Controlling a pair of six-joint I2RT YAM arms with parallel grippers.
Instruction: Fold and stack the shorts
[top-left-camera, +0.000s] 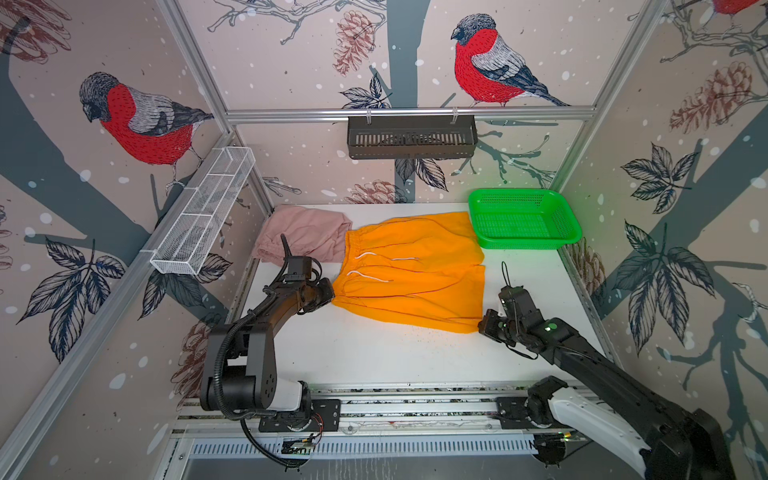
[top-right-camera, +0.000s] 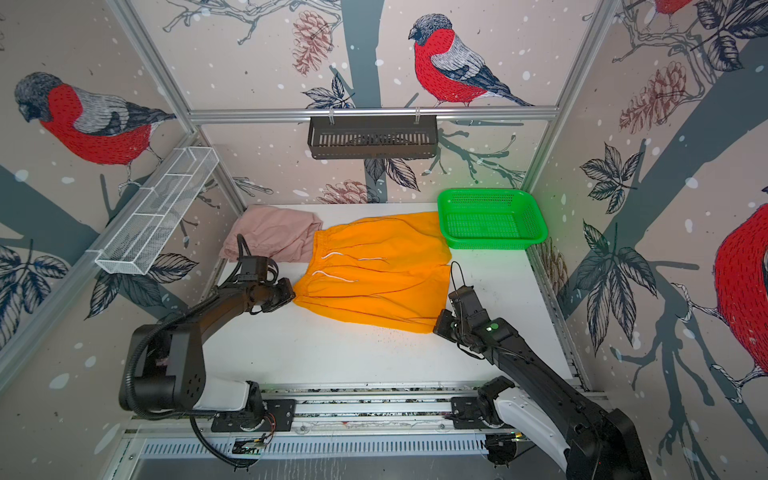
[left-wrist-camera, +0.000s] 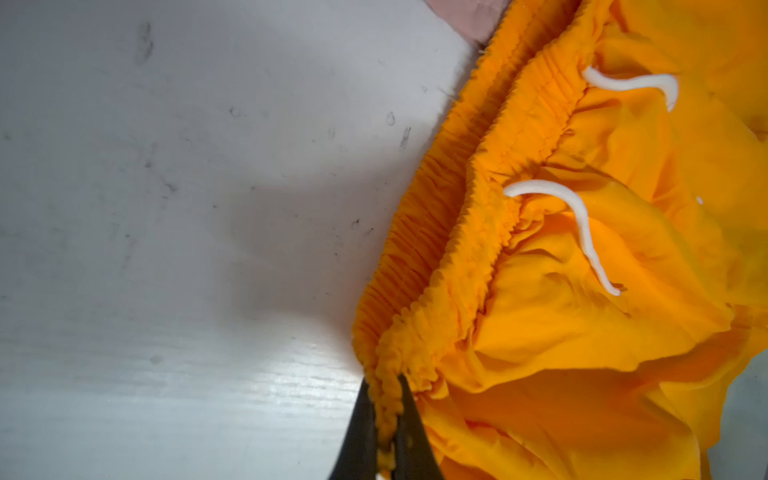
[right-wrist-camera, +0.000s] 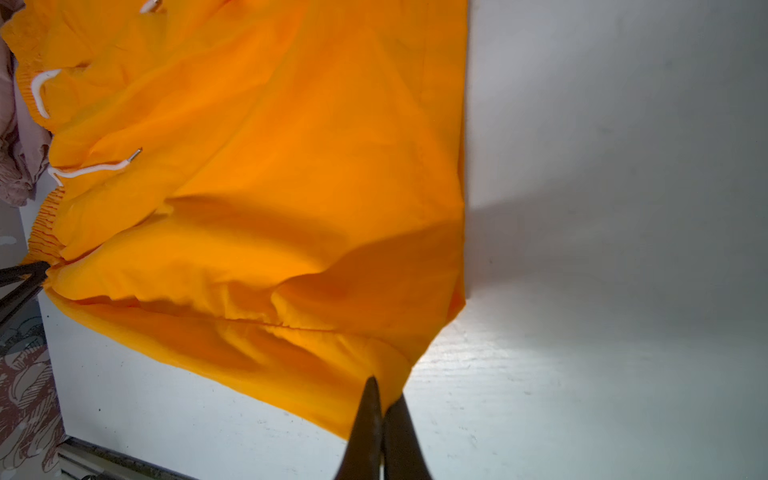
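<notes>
Gripping the orange shorts at both near corners. The left claw is pinched tight on the end of the gathered waistband. The right claw is pinched tight on the hem corner of the near leg.

Position: the orange pair lies spread mid-desk, waistband to the left and legs to the right. Its far right corner meets the green basket; touching or tucked under, cannot tell. The pink shorts are bunched in the far left corner, their edge meeting the orange waistband, with no claw on them.

Handling (judgement):
- The orange cloth looks thin, light and limp. It should sag between the two held points and drape once lifted.
- The surface looks smooth and will likely slide easily on the desk.
- The waistband is the thickest, surest hold. The hem is thin, and its layers could slip apart in the pinch.
- The white drawcords lie loose on top and may trail into a fold.
- These two holds suit carrying the near edge over to the far edge.
- The pink pair looks softer and thicker. It needs spreading first, best taken at the waistband corners.
</notes>
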